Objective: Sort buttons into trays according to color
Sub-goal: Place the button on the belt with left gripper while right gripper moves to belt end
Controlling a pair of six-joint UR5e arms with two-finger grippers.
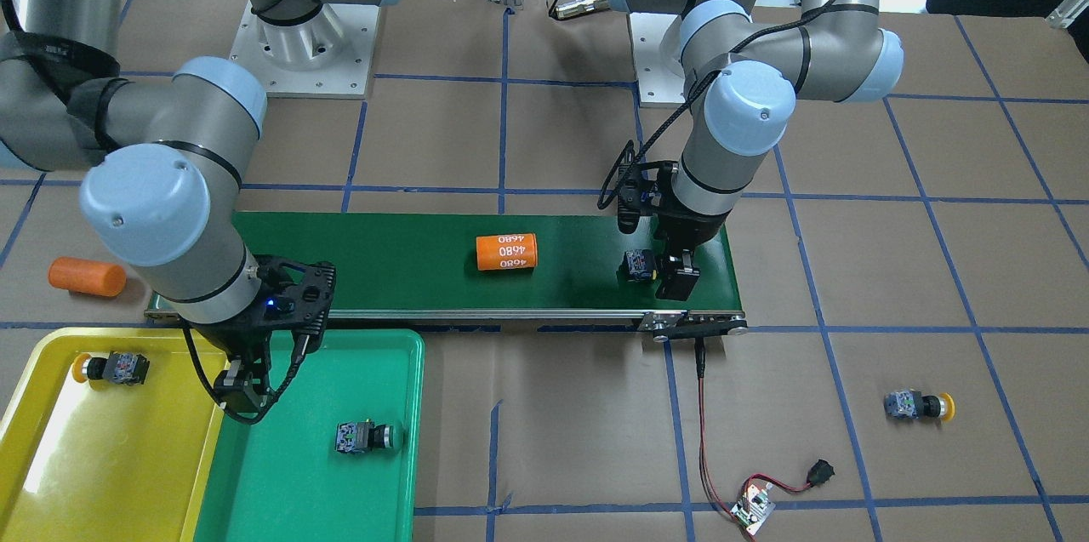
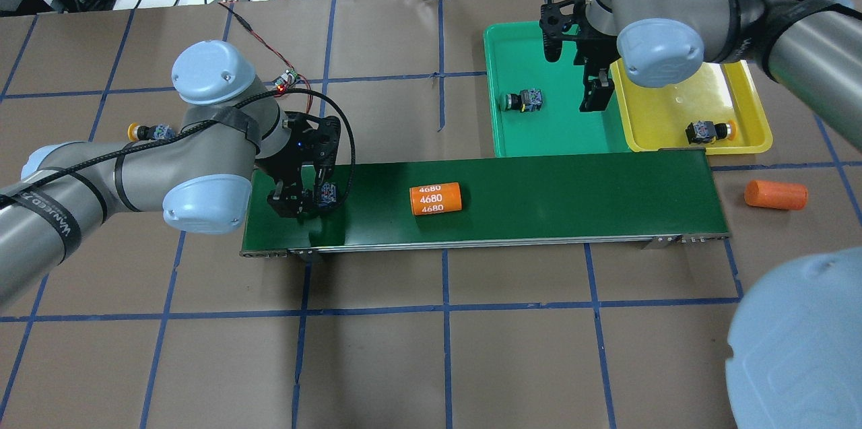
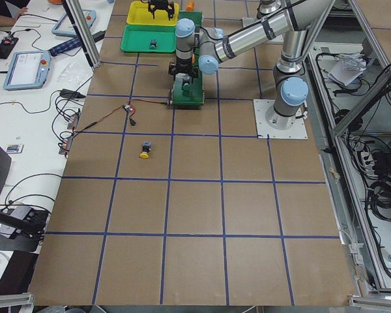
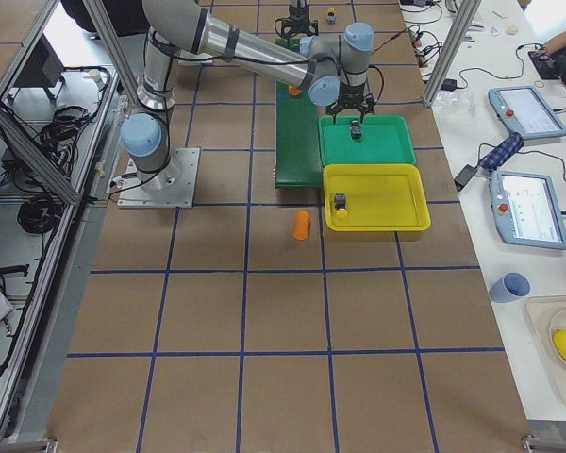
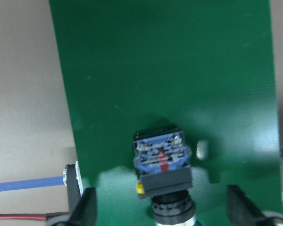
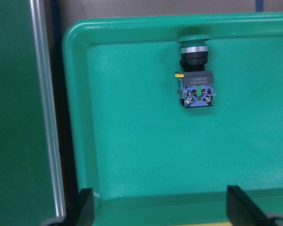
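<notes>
1. Conveyor belt (image 2: 539,200): at its left-arm end lies one push-button switch (image 5: 161,157), long axis along the belt, cap colour hidden.
2. Green tray (image 2: 539,139) holds a green button (image 6: 195,80). Yellow tray (image 2: 673,112) holds a yellow button (image 2: 706,130).
3. Left gripper (image 5: 163,212), the nearer one, hangs spread over the switch, fingers (image 5: 87,209) clear on either side of its narrow body.
4. Right gripper (image 6: 161,214) hangs spread and empty over the green tray.
5. A second yellow button (image 1: 917,405) lies on the brown paper, on the left arm's side.
</notes>
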